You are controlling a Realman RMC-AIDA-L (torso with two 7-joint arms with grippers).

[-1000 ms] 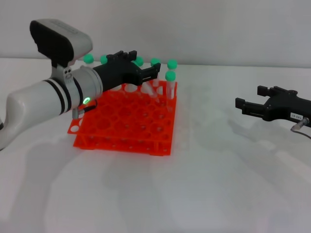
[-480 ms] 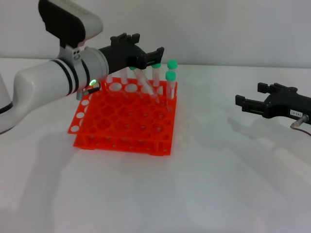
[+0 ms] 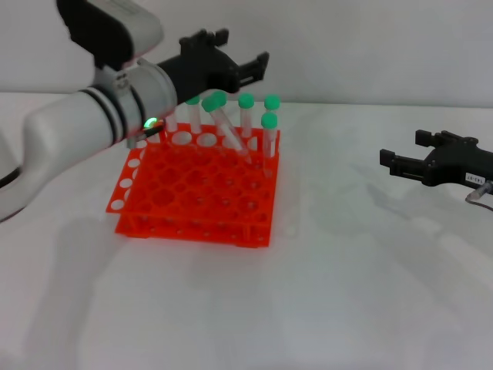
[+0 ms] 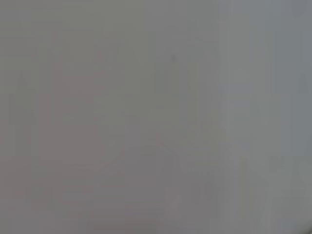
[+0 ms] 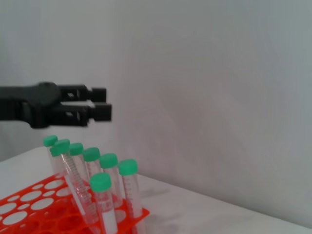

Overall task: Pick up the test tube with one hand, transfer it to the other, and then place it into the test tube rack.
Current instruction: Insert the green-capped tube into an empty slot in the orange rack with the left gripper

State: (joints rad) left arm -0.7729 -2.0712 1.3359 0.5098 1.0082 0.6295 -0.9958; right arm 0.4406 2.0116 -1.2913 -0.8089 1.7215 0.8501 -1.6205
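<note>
1. Looking at the rack [image 3: 196, 185] first: you've got it sitting on the white table [image 3: 323, 293], with a row of green-capped tubes [image 3: 271, 116] along its back edge.
2. Your tube [image 3: 225, 127] is already in the rack, near that back row, but it's leaning. The cap tilts toward the rack's left side while the tip sits in a hole further right. Its neighbours stand upright.
3. Your left gripper [image 3: 248, 68] hangs above the rack's back edge, just over the caps. Fingers are spread apart and nothing is pinched between them. It's clear of the leaning tube, not touching it.
4. From the right wrist view you can see that same left gripper [image 5: 100, 111] floating over the tubes, and the leaning tube [image 5: 75, 179] crossing in front of the straight ones in the rack [image 5: 34, 209].
5. Your right gripper [image 3: 400, 163] is parked well off to the rack's right, above the table, fingers apart and holding nothing.
6. Left wrist view shows you only a blank grey surface.
</note>
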